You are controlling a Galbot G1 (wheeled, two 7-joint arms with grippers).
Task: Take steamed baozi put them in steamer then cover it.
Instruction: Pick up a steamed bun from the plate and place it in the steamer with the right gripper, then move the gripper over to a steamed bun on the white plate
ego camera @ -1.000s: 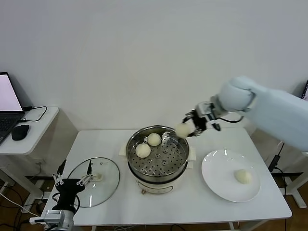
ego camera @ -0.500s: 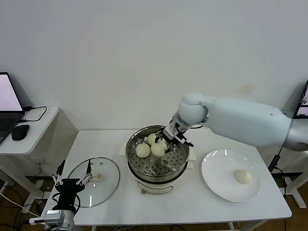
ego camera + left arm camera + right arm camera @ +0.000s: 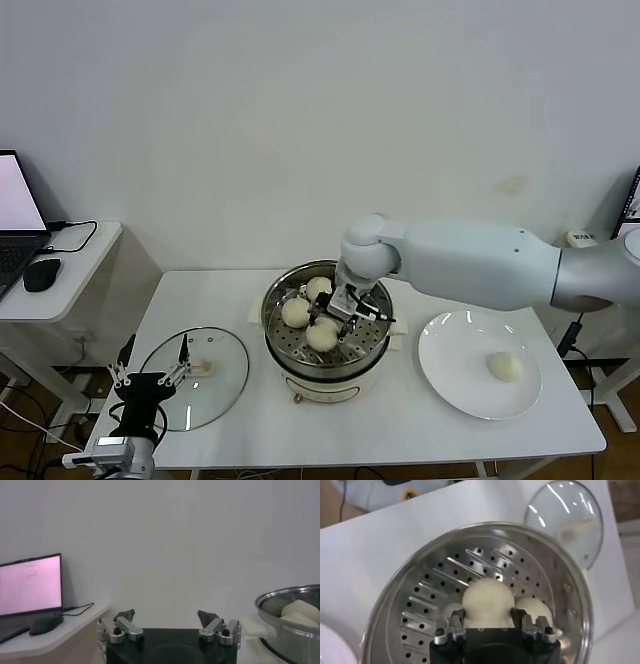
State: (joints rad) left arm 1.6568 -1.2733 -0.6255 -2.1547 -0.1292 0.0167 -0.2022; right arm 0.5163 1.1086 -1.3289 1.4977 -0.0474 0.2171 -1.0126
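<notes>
The right gripper (image 3: 330, 322) hangs low inside the round shiny stainless-steel steamer (image 3: 284, 287) at the centre of the head view, closed partway around a small smooth creamy-white baozi (image 3: 322, 334) that it holds over the perforated steel tray (image 3: 425, 600). In the right wrist view its jaws sit against either side of that bun (image 3: 488, 600), so the grip looks firm. Two more creamy-white buns (image 3: 296, 312) lie on the tray just behind it, toward the upper left of the pot, close together. A fourth bun (image 3: 504, 367) waits alone on the flat white plate (image 3: 450, 350) at the lower right of the frame, well apart from the steamer. The round clear glass cover (image 3: 225, 385) with its cream-white bar handle lies flat on the white table (image 3: 400, 430) at the lower left, beside the steamer.

The step in hand appears to be setting the third bun down. The next move likely calls for letting go once the bun rests on the tray, clear of its two neighbours, then lifting straight out past the rim. One bun and the covering are left.

The left gripper (image 3: 167, 625) idles at the lower left of the head view near the cover, jaws spread wide and empty
</notes>
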